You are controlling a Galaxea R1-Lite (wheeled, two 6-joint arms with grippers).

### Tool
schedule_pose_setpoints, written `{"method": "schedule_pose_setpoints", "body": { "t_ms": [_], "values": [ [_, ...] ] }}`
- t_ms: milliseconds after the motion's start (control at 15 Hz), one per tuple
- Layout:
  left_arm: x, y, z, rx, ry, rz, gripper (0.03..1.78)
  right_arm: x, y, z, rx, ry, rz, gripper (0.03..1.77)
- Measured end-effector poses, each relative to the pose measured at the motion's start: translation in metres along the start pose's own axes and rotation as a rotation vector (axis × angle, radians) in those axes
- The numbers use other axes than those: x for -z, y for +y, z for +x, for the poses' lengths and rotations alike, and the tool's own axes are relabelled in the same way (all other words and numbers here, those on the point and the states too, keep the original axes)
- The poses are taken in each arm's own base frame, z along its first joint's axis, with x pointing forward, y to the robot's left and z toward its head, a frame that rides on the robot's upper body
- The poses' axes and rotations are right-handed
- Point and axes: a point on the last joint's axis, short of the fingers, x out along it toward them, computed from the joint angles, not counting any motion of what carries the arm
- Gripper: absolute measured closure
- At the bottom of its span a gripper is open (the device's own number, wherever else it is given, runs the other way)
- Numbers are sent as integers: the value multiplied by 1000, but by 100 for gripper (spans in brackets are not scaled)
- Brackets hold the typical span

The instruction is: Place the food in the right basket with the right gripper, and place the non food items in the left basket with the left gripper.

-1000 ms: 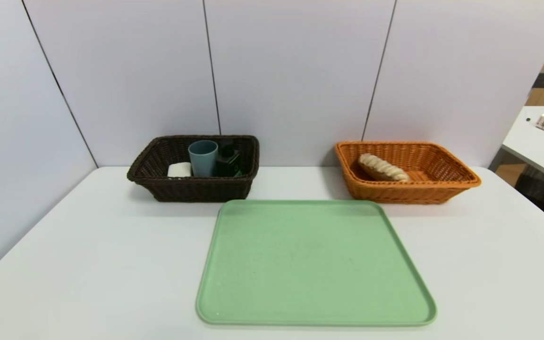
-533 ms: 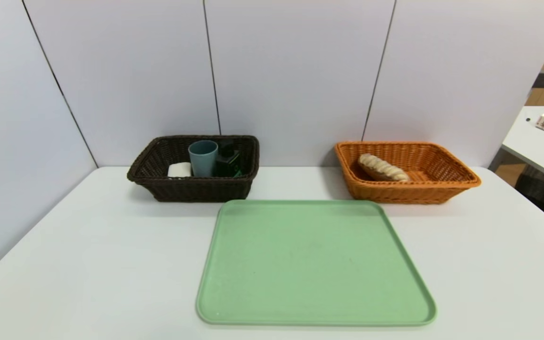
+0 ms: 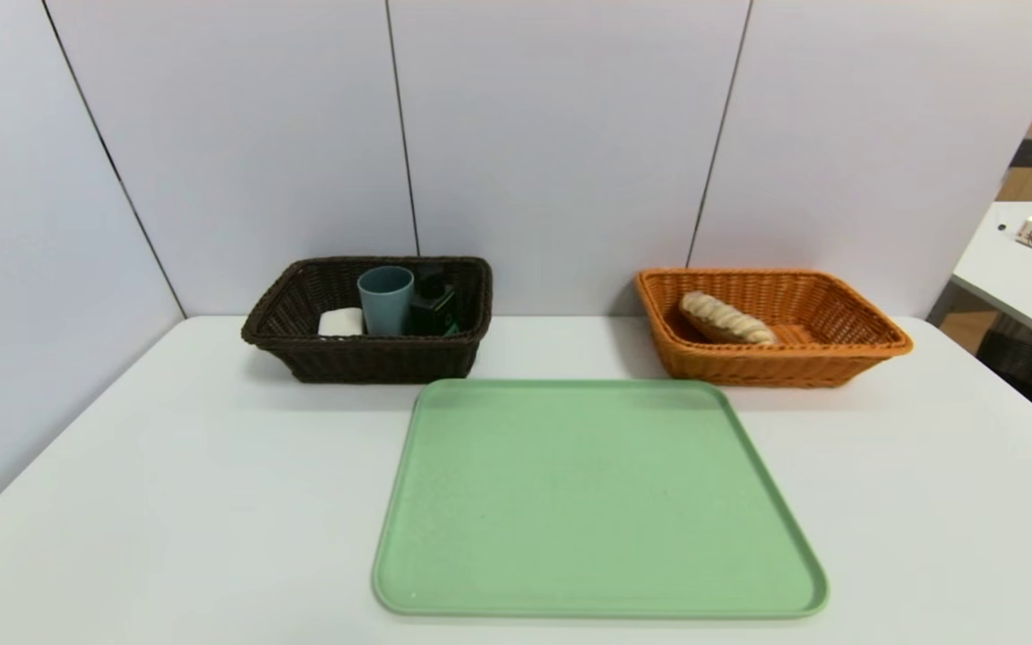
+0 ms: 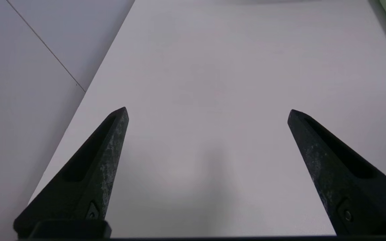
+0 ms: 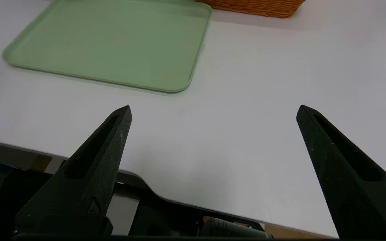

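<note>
in the head view we see the sorting looking done; toward eleven o'clock sits the left basket (image 3: 373, 360), dark brown, and in it we find all three non-food items: the white soap bar (image 3: 341, 322) at its near side, the blue-grey cup (image 3: 385, 303) upright beside it, and the black pump bottle (image 3: 434, 313) just past the cup toward three o'clock; toward one o'clock sits the right basket (image 3: 776, 368), orange, with the food, a ridged tan roll (image 3: 726, 319), lying inside near its nine o'clock end; at the centre the green tray (image 3: 588, 502) bears nothing, so we judge that nothing is left to sort; neither arm shows here.

in the left wrist view we have the left gripper (image 4: 208, 115) with its jaws spread wide and nothing between them, above the white table (image 4: 206, 73) on the left side, apart from both baskets; we take it to be idle.

in the right wrist view we have the right gripper (image 5: 214, 112) just as wide and just as bare, above the table near its front edge, on the right side; we judge that no further pick or place is called for, only leaving both arms clear.
</note>
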Motion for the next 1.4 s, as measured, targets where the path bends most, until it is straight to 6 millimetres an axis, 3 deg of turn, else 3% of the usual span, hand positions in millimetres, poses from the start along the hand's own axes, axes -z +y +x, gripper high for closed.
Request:
{"method": "schedule_pose_setpoints", "body": {
  "t_ms": [267, 400, 733, 1000, 1400],
  "values": [
    [-3, 0, 0, 6, -43, -9, 12, 15, -2, 6, -26, -23, -15, 10],
    [1, -1, 4, 11, -82, -12, 12, 24, -5, 19, -9, -90, -28, 10],
    [14, -4, 14, 30, -166, -15, 12, 50, -11, 50, 63, -299, -66, 10],
    [33, -7, 16, 93, -163, 34, 12, 81, -12, 63, 76, -306, -66, 10],
    [50, -10, 12, 178, -197, 31, 12, 101, -15, 81, 131, -373, -66, 10]
  ]
}}
